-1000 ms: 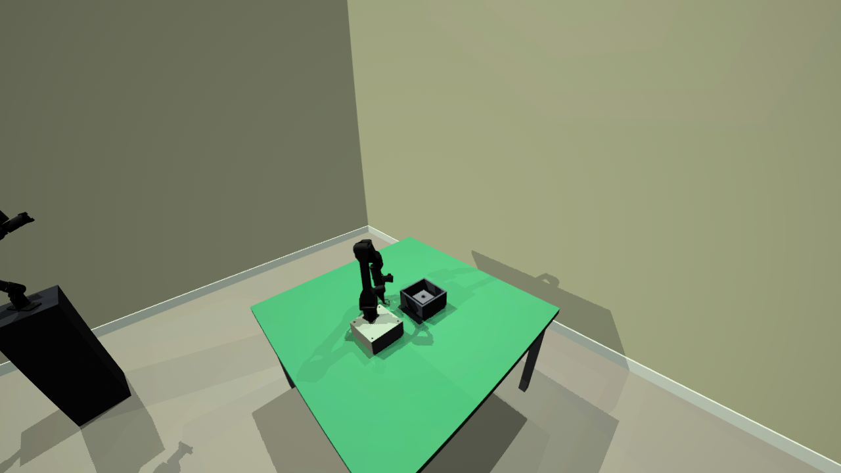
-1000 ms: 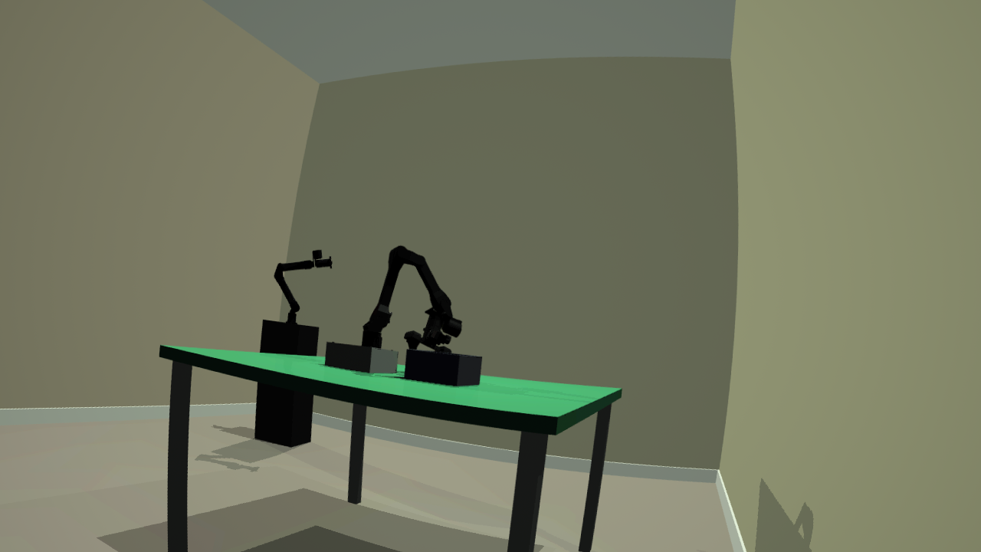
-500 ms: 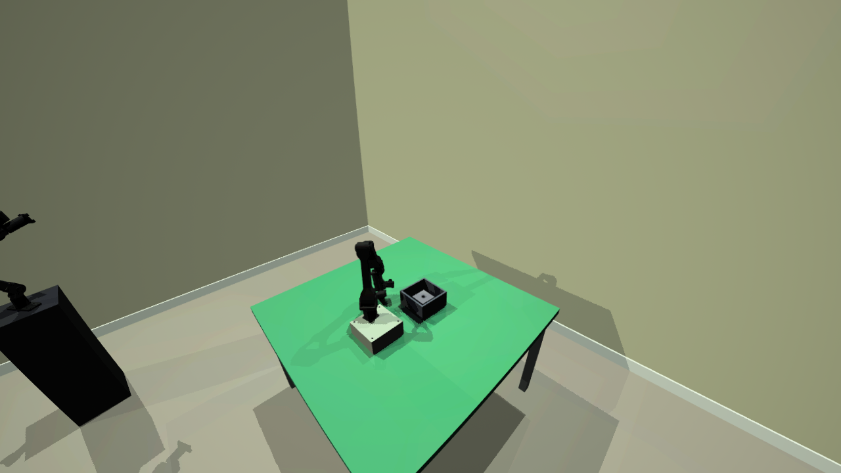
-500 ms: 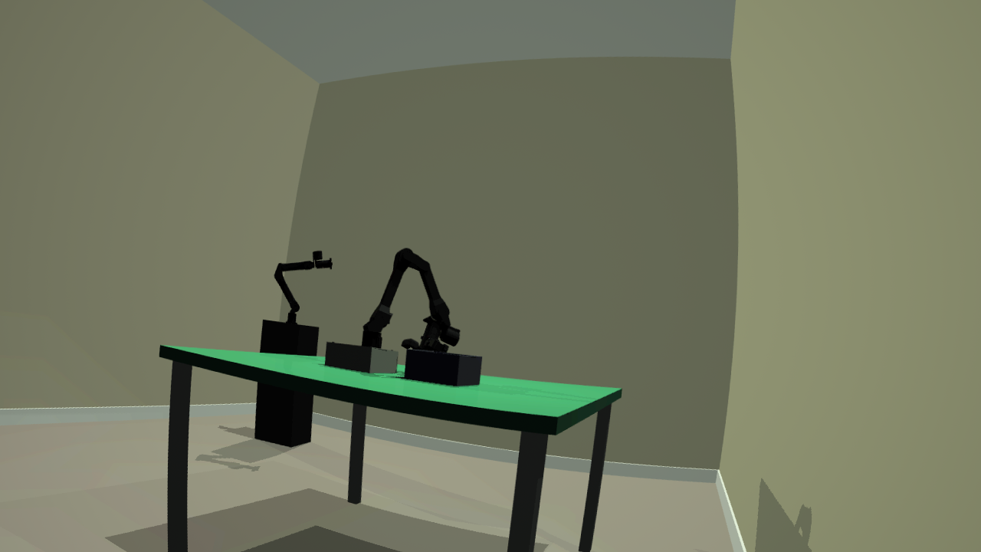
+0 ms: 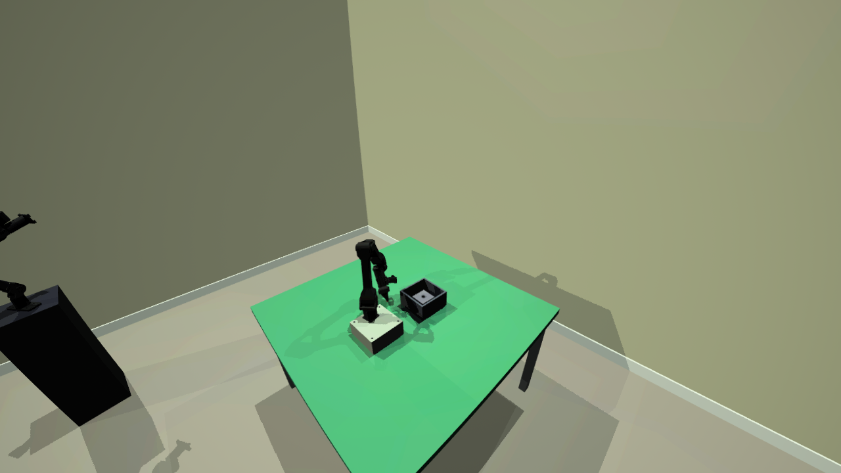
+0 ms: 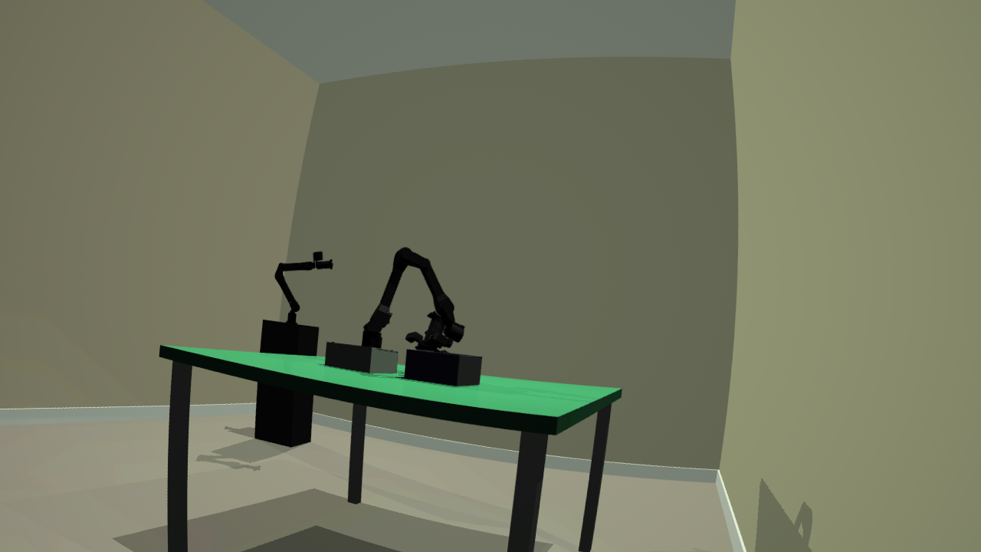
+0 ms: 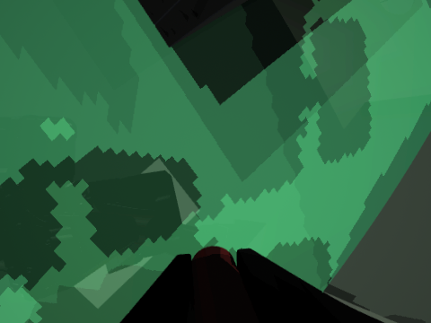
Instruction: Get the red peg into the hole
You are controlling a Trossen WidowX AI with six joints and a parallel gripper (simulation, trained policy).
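My claw (image 5: 387,301) (image 7: 214,265) is closed on the red peg (image 7: 213,278), which the wrist view shows seated between the two black fingers, its rounded end pointing away from me. The peg is outside the open box (image 5: 431,309) (image 6: 431,367); the top view places my claw just beside that box, on the side toward my base block (image 5: 385,342) (image 6: 348,357). I judge the pick-up step to be in hand, with the grasp made and the insertion not yet done. The next move calls for raising the peg past the box wall, carrying it over the plate (image 5: 422,297) and lining it up with the hole. The top view alone discloses that plate and its dark hole; the exterior view shows only the box's outer walls, and the peg's red is evident in the wrist view alone.

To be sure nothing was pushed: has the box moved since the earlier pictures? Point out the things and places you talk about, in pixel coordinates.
No. The box (image 5: 435,307) (image 6: 431,368) stands at the same spot beside the white base (image 5: 374,333) (image 6: 384,361).
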